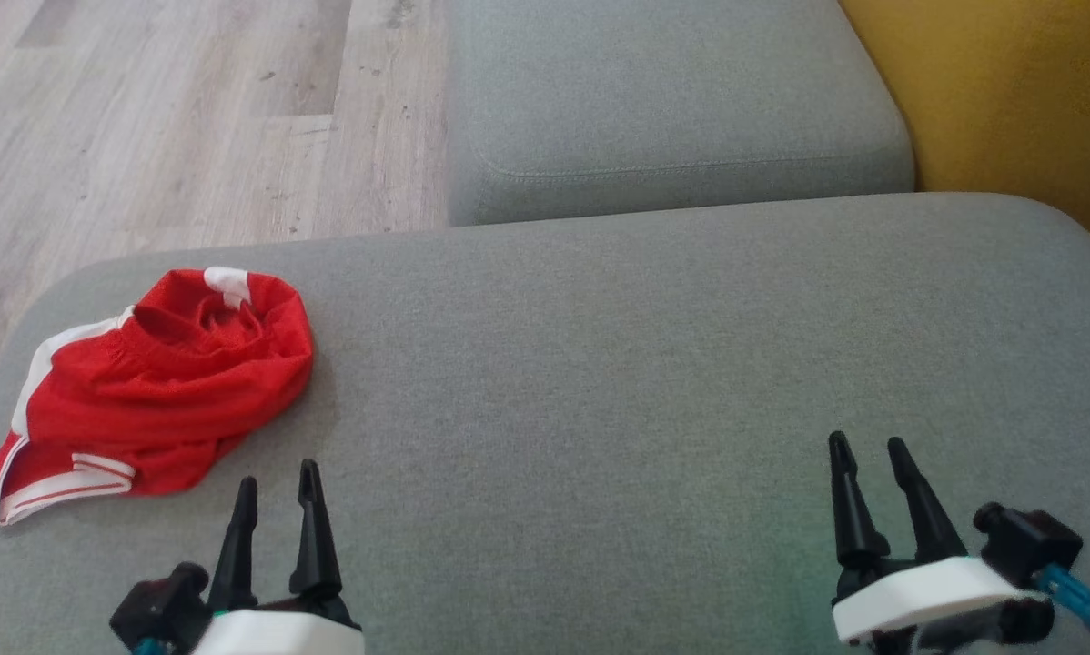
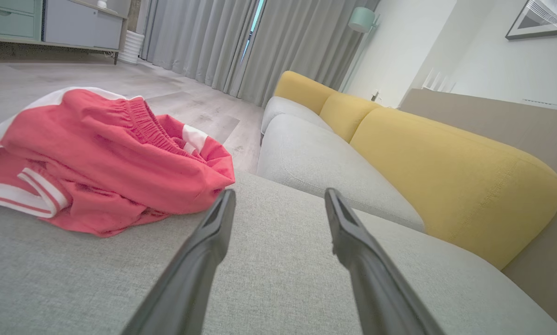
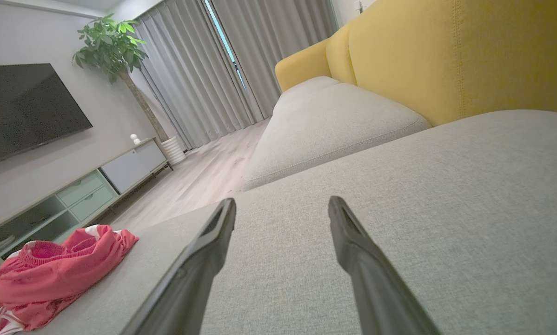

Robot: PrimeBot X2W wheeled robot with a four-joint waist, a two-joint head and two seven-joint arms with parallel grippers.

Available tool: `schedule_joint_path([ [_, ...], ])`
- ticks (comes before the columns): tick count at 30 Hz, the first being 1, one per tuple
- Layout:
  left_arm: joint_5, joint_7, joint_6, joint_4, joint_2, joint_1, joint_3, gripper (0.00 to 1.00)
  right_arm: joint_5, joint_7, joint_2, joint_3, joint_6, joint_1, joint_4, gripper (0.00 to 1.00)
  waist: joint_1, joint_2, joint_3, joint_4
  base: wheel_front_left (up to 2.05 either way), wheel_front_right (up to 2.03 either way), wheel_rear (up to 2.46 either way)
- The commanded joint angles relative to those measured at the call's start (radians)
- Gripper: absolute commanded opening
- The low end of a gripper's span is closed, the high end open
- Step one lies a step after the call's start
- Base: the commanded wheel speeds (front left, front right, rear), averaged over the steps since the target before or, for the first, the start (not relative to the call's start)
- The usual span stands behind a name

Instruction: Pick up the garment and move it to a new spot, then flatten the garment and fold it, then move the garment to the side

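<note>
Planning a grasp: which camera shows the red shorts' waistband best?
Left wrist view: the red shorts lie close, gathered waistband plain. Head view shows them whole, crumpled; right wrist view, small at lower left.

red mesh cloth garment (image 1: 172, 382), matt.

a wide grey fabric sofa seat (image 1: 618, 364) carries the one thing here. a crumpled red garment (image 1: 158, 387) with white trim lies directly on the seat, near its rounded left corner. the garment is bunched into a heap with its gathered waistband turned up and open. a white-striped hem spreads flat towards the seat's left edge. the rest of the seat is smooth woven cloth. a second grey cushion (image 1: 672, 109) butts against the seat's far edge, and pale wood floor (image 1: 190, 118) runs beyond the seat's far-left side.
</note>
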Motion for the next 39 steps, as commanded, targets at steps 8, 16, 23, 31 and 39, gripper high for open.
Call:
schedule_joint_path([
  [8, 0.117, -0.038, 0.005, -0.028, 0.008, -0.02, 0.01, 1.0, -0.126, -0.04, -0.008, 0.046, -0.001, -0.007, -0.044, 1.0, 0.0, 0.0, -0.009, 0.002, 0.0, 0.0, 0.0],
  [16, 0.229, -0.064, 0.007, -0.027, 0.008, -0.013, 0.008, 1.0, -0.202, -0.067, -0.009, 0.059, -0.001, 0.003, -0.045, 1.0, 0.0, 0.0, -0.017, 0.003, 0.0, 0.0, 0.0],
  [23, 0.322, -0.084, 0.024, -0.012, 0.009, -0.011, 0.0, 1.0, -0.276, -0.088, -0.009, 0.055, -0.001, 0.011, -0.027, 1.0, 0.0, 0.0, -0.023, 0.003, 0.0, 0.0, 0.0],
  [31, 0.391, -0.104, 0.04, 0.008, 0.009, -0.01, -0.002, 1.0, -0.373, -0.108, -0.009, 0.056, -0.001, 0.016, -0.03, 1.0, 0.0, 0.0, -0.029, 0.001, 0.0, 0.0, 0.0],
  [39, 0.378, -0.104, 0.042, 0.03, 0.009, -0.014, 0.003, 1.0, -0.382, -0.108, -0.009, 0.052, -0.001, 0.016, -0.025, 1.0, 0.0, 0.0, -0.028, 0.003, 0.0, 0.0, 0.0],
])
